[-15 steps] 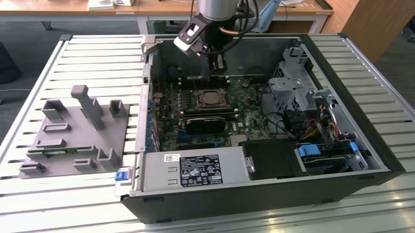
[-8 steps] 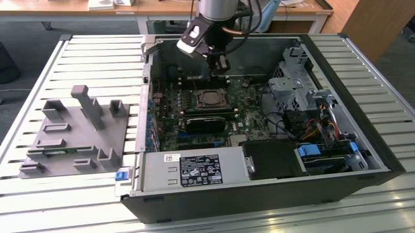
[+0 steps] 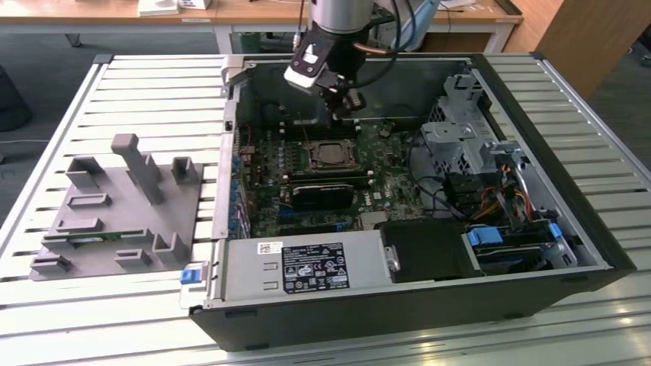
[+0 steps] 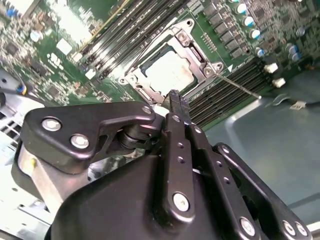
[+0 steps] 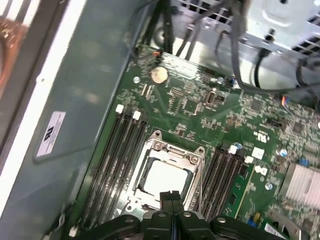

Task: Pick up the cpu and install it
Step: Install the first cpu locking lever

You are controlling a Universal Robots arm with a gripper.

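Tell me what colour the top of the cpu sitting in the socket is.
Pale silver-grey, shiny; the cpu shows best in the first wrist view.

Nothing here can be made out word for word; a black label with tiny white print sits on the grey power supply; a white sticker clings to the case wall; faint white markings dot the green motherboard.

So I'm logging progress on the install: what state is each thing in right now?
cpu: lying flat in the socket, not held.
socket: metal frame down, chip exposed.
end effector: shut, empty, poised just above the socket's edge.
computer case: on its side, side panel off.
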